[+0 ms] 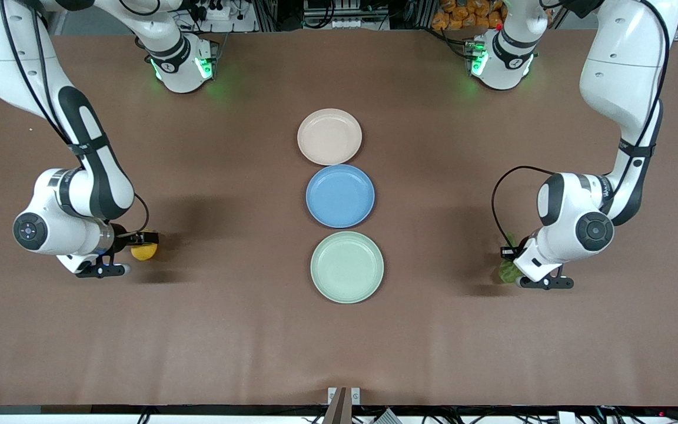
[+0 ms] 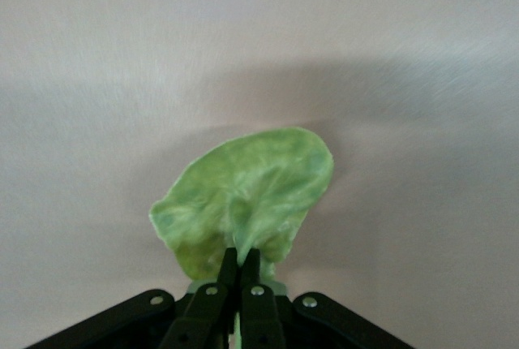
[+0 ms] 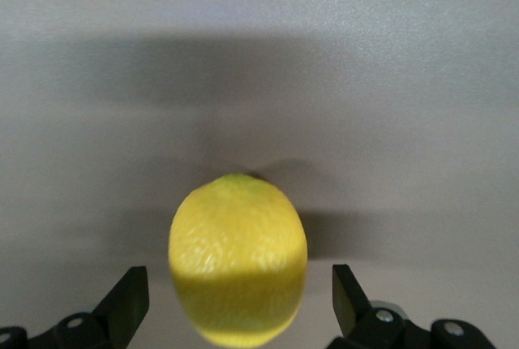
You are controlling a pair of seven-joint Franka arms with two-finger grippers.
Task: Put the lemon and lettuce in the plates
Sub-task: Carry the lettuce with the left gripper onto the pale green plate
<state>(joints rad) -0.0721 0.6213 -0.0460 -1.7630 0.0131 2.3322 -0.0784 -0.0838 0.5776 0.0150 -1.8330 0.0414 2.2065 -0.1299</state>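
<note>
Showing glossy white Franka arm shells (image 1: pixel 621 65) with black joint bands, thin black cables (image 1: pixel 495 200) looping outside, green lights glowing at bases (image 1: pixel 183 68), silver screws dotting black finger mounts (image 2: pixel 258 290).

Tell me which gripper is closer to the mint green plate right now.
Left, narrowly. The left gripper, shut on the lettuce, sits across a stretch of bare table from the mint green plate; the right gripper, astride the lemon, is farther off.

Lemon (image 3: pixel 238 258) skin finely pebbled, slight sheen; lettuce (image 2: pixel 247 203) crinkled, matt; table (image 1: pixel 492 341) matt brown.
</note>
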